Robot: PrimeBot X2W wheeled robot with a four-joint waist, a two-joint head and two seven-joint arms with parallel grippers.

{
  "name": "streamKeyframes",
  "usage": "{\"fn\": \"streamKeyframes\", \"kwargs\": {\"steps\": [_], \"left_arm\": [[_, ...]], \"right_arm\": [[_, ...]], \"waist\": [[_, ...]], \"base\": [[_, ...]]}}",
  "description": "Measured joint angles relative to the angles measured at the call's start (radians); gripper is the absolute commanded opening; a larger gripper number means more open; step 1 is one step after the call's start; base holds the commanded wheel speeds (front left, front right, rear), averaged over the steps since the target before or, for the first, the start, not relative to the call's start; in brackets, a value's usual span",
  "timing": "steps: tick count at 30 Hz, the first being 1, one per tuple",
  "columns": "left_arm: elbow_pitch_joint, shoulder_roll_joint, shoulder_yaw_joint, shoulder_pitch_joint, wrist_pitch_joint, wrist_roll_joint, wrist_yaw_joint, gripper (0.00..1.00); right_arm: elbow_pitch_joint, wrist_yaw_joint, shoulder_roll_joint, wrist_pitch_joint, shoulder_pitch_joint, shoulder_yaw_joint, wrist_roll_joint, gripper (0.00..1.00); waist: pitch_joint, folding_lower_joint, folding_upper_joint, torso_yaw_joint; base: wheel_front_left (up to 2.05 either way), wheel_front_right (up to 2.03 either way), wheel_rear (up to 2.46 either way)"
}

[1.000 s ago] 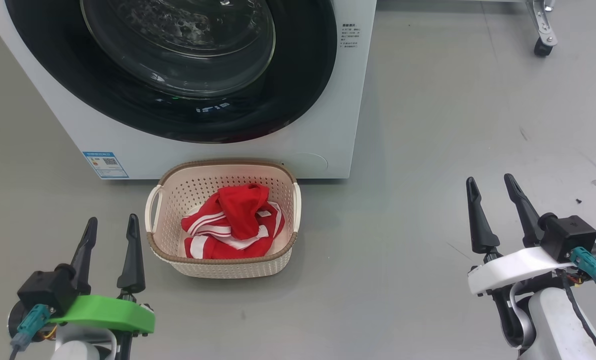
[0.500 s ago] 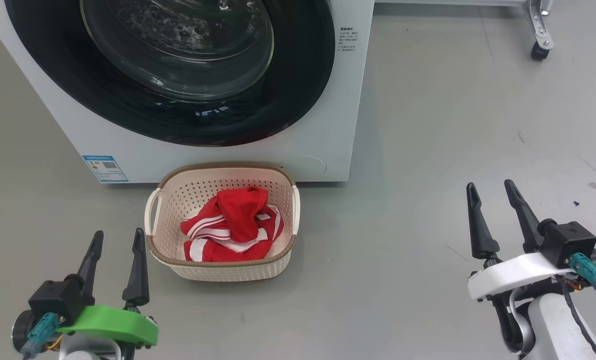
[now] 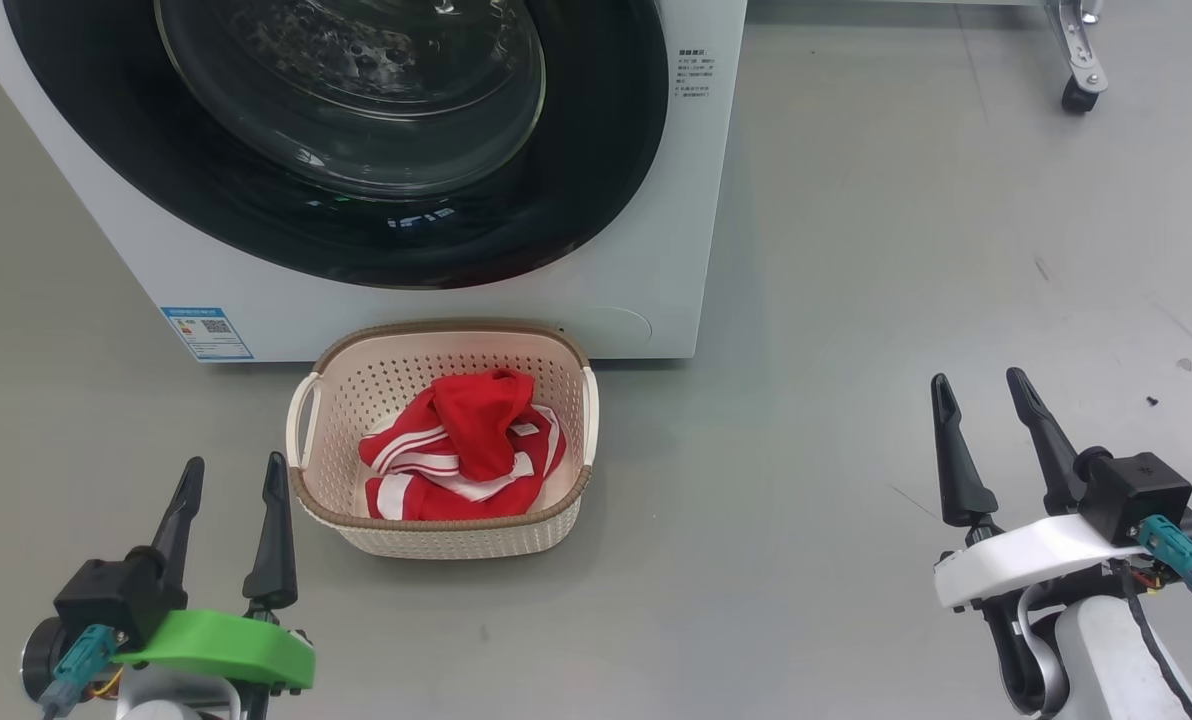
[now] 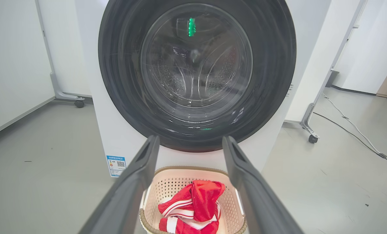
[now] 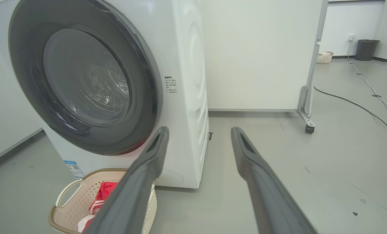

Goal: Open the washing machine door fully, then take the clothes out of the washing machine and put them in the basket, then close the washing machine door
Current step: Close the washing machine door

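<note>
Clothes [image 3: 461, 450] lie bunched in the basket [image 3: 436, 538]: red fabric with white stripes, one red fold heaped on top and a small white tag at the right of the pile. The basket stands on the grey floor [image 3: 856, 300] just in front of the washer [image 3: 656, 260], its far rim close under the washer's lower front edge and roughly centred on it. The door [image 3: 606, 150] is shut, its glossy black rim flush with the white front. Through the glass bowl the perforated drum [image 4: 196, 74] shows, with a green glint [image 4: 191, 26] near the top of the glass. A blue label [image 3: 207, 332] sits at the front's lower left corner, and small print [image 3: 697, 70] runs beside the door on the right.

The left gripper [image 3: 235, 460] hangs low beside the basket's left handle, apart from it, with its fingers spread wide and empty. In the left wrist view they frame the basket and clothes, with the door above. The right gripper [image 3: 978, 377] is well to the right of the basket over bare floor, fingers equally wide with nothing between them. Its wrist view looks along the washer's right side, and the basket at lower left is partly hidden by one finger.

Beyond the washer stands a white panel [image 5: 261, 55] on a castered foot [image 5: 307, 126]. A cable [image 5: 352, 102] trails across the floor towards a dark bin [image 5: 366, 49] by the far wall.
</note>
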Motion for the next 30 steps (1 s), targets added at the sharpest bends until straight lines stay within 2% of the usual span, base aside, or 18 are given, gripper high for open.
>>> {"fn": "streamKeyframes", "kwargs": {"steps": [30], "left_arm": [[-0.002, -0.013, 0.013, 0.000, 0.000, -0.014, 0.000, 1.00]], "right_arm": [[-0.003, 0.018, 0.017, 0.000, 0.000, -0.022, -0.009, 1.00]], "waist": [[0.012, 0.0000, 0.0000, -0.006]], "base": [[0.00, 0.00, 0.00]]}}
